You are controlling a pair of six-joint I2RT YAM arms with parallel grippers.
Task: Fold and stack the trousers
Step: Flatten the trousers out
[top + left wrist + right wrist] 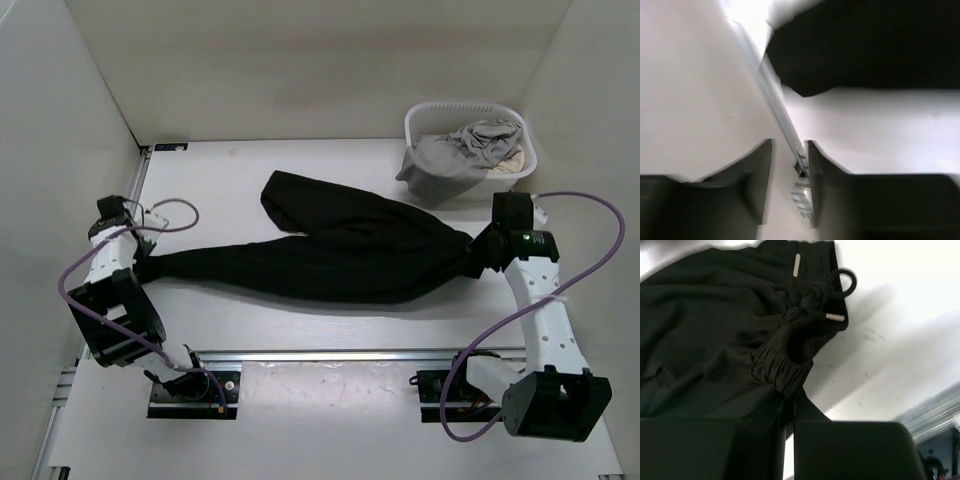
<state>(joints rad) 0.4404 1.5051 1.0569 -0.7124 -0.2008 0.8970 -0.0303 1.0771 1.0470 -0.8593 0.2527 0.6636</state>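
The black trousers (340, 255) lie stretched across the table, one leg running left and the other folded toward the back (300, 200). My right gripper (482, 255) is shut on the elastic waistband (782, 367), with the knotted drawstring (812, 297) just beyond it. My left gripper (138, 258) is open and empty, with bare table and a metal rail showing between its fingers (760, 175). The end of the left trouser leg (865, 45) lies just ahead of it, apart from the fingertips.
A white basket (415, 120) stands at the back right and holds a light grey garment (465, 150) and a beige cloth (512, 160). White walls enclose the table at left, back and right. A metal rail (330, 353) runs along the near edge.
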